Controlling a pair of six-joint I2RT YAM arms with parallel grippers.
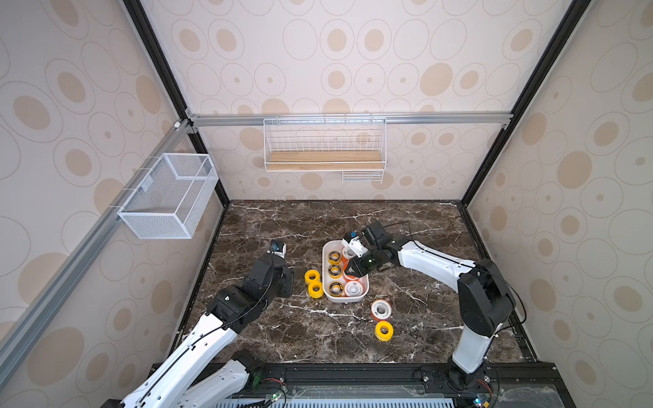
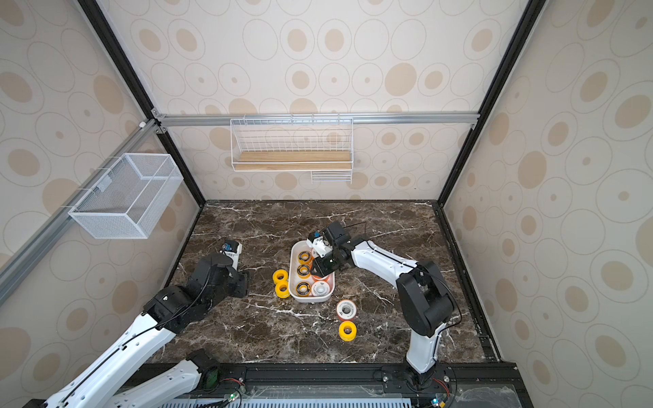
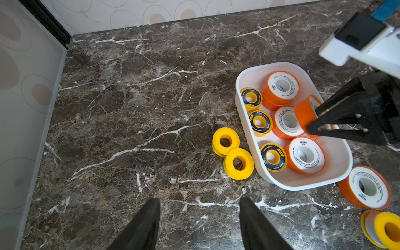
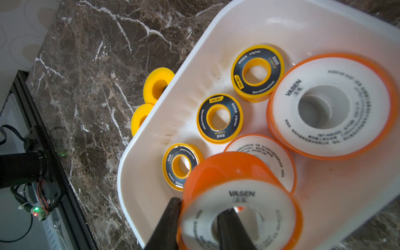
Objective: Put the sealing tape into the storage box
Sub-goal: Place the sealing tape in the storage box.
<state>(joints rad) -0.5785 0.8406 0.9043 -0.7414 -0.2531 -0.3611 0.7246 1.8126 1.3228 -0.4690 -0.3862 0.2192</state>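
The white storage box [image 1: 344,299] [image 3: 237,86] stands mid-table with several sealing tape spools lying flat in it: three yellow black-faced ones [image 4: 219,118] in one row, white-faced orange ones [image 4: 331,106] beside them. My right gripper [image 4: 201,205] [image 1: 349,270] hangs over the box, shut on a white-faced orange spool [image 3: 303,112], with one finger through its centre hole and the other outside its rim. Two plain yellow spools [image 1: 312,276] [image 1: 315,289] lie just outside the box's left wall. My left gripper [image 3: 199,200] stands open over bare marble, left of them.
A white-and-orange spool [image 1: 380,309] and a yellow spool [image 1: 384,330] lie on the marble in front and to the right of the box. A white mesh basket [image 1: 169,194] hangs on the left wall. A wire shelf with a wooden base [image 1: 324,160] hangs on the back wall.
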